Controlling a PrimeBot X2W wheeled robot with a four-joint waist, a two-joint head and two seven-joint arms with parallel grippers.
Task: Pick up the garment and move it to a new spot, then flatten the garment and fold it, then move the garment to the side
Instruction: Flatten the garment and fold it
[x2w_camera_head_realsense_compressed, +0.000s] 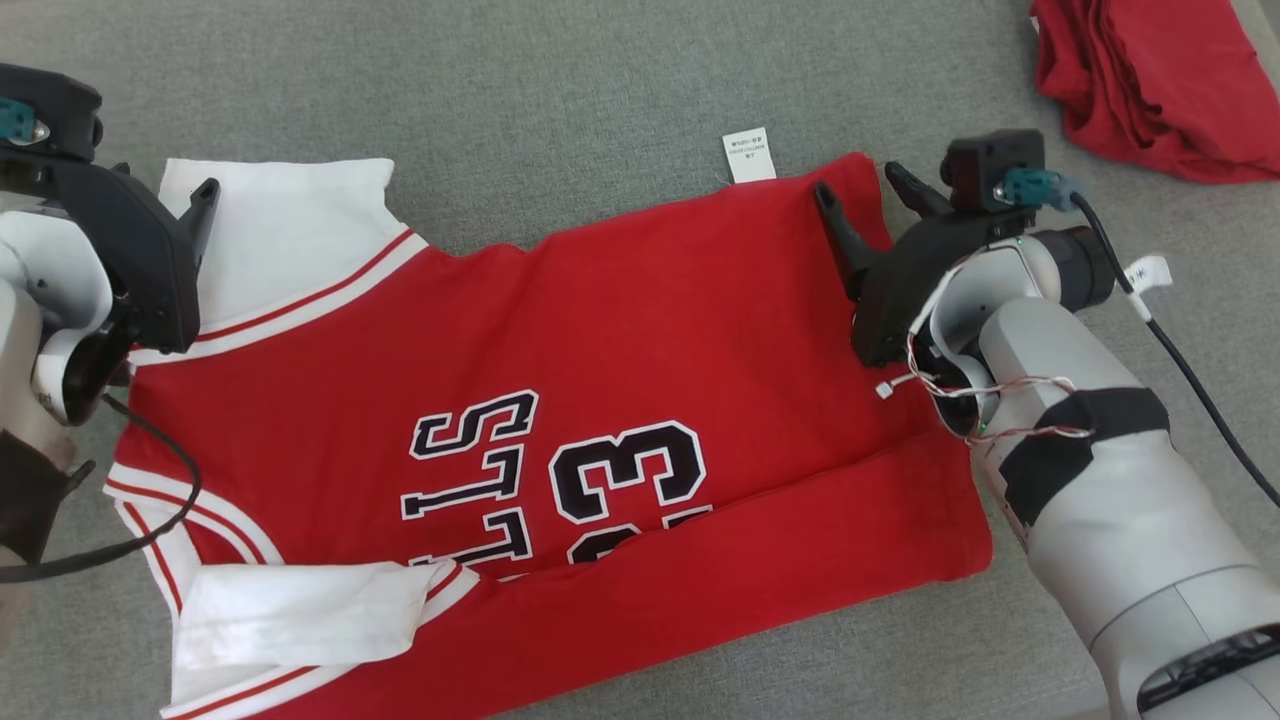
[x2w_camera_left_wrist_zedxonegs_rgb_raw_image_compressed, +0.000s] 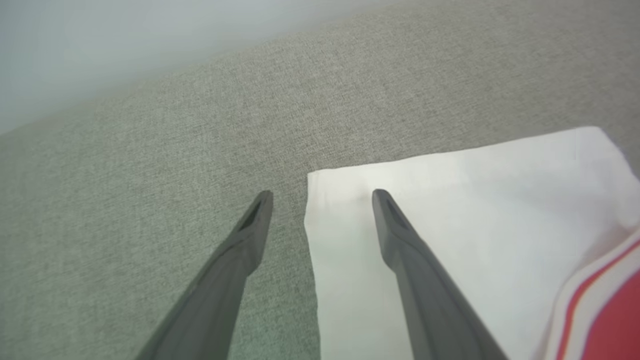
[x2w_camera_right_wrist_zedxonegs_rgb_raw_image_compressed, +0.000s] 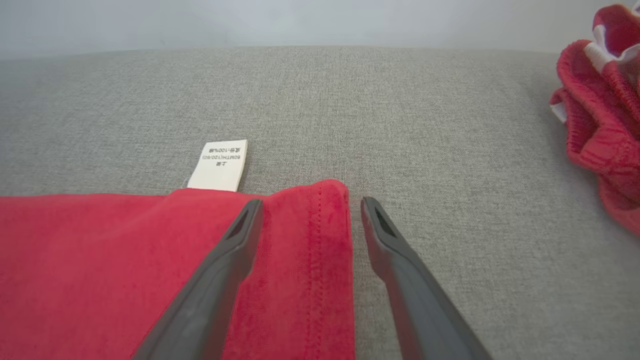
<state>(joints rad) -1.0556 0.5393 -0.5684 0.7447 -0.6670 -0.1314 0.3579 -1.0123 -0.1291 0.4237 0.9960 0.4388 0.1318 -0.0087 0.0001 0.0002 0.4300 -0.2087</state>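
The garment (x2w_camera_head_realsense_compressed: 640, 330) is a red jersey with white sleeves and a dark "23" print, spread on the grey cloth surface. Its near edge is folded over and covers part of the print. A white care label (x2w_camera_head_realsense_compressed: 748, 155) sticks out at its far edge. My left gripper (x2w_camera_left_wrist_zedxonegs_rgb_raw_image_compressed: 322, 194) stands open over the far corner of the white sleeve (x2w_camera_left_wrist_zedxonegs_rgb_raw_image_compressed: 475, 210), one finger above the sleeve and one above the bare surface. My right gripper (x2w_camera_right_wrist_zedxonegs_rgb_raw_image_compressed: 311, 201) is open too, straddling the red hem corner (x2w_camera_right_wrist_zedxonegs_rgb_raw_image_compressed: 320, 215) beside the label (x2w_camera_right_wrist_zedxonegs_rgb_raw_image_compressed: 220, 165). Nothing is held in either gripper.
A second red garment (x2w_camera_head_realsense_compressed: 1150, 80) lies crumpled at the far right, and it also appears in the right wrist view (x2w_camera_right_wrist_zedxonegs_rgb_raw_image_compressed: 605, 125). Grey cloth surface (x2w_camera_head_realsense_compressed: 600, 100) stretches beyond the jersey's far edge. A black cable (x2w_camera_head_realsense_compressed: 1180, 360) trails from my right wrist.
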